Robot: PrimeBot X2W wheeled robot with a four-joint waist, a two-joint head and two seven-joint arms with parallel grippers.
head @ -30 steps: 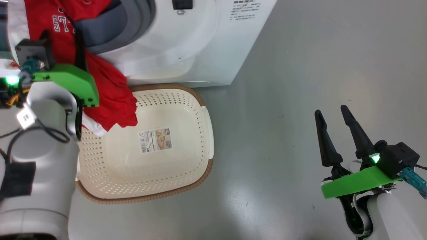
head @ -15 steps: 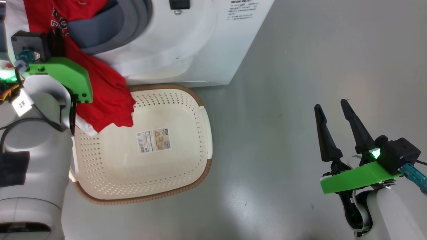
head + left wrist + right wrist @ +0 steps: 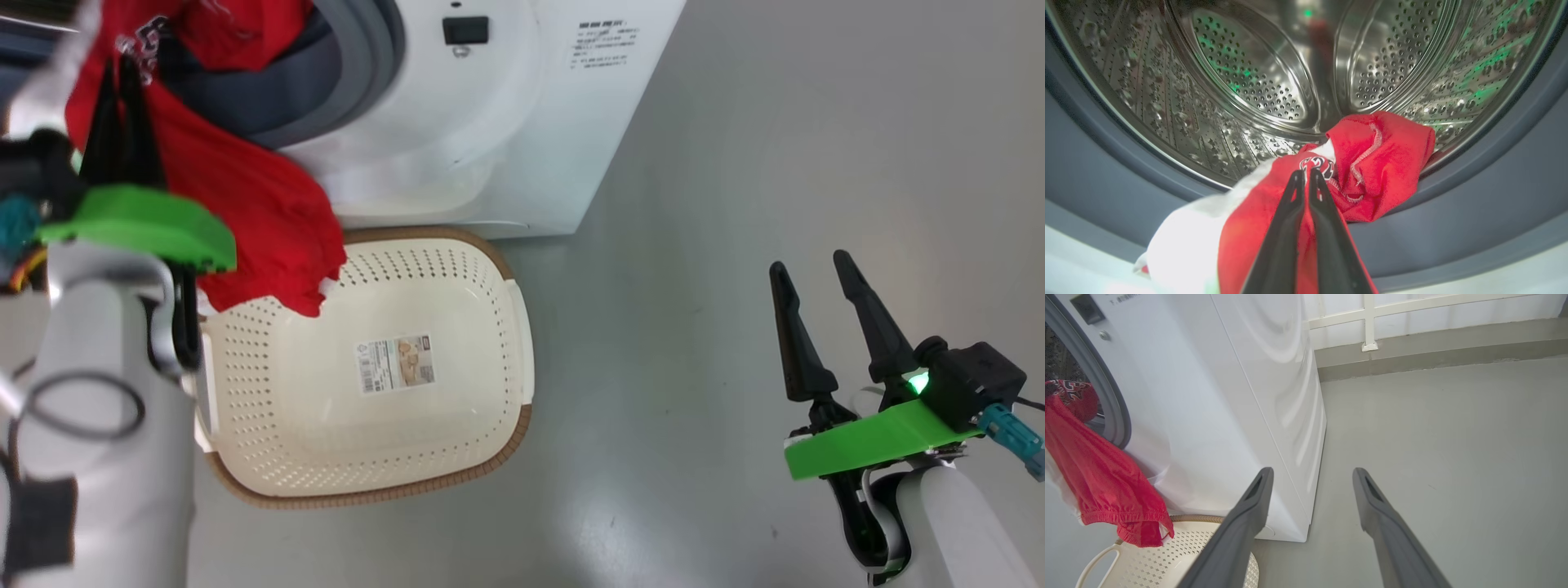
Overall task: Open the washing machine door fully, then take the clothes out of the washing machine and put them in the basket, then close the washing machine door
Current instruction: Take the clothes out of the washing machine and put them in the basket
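The white washing machine [image 3: 490, 122] stands open; its door is out of view. Red clothes [image 3: 245, 212] with white trim spill from the steel drum [image 3: 1249, 73] over the grey rubber ring [image 3: 1106, 171] and hang above the far left corner of the cream basket [image 3: 498, 433]. My left gripper [image 3: 118, 69] is at the drum's mouth, shut on the red clothes [image 3: 1380, 163], its tips [image 3: 1304, 173] pinching the fabric by a printed patch. My right gripper [image 3: 808, 265] hovers open over the floor to the right, holding nothing.
The basket [image 3: 1167, 559] sits on the grey floor right in front of the machine [image 3: 1229, 396], with a paper label [image 3: 396, 363] on its bottom. A low wall ledge and white railing [image 3: 1372, 326] run behind the machine. My left forearm [image 3: 106, 425] overlaps the basket's left edge.
My left gripper has shut on the red fabric at the drum's mouth. The head view has shifted slightly. The right arm has stayed put, still open.
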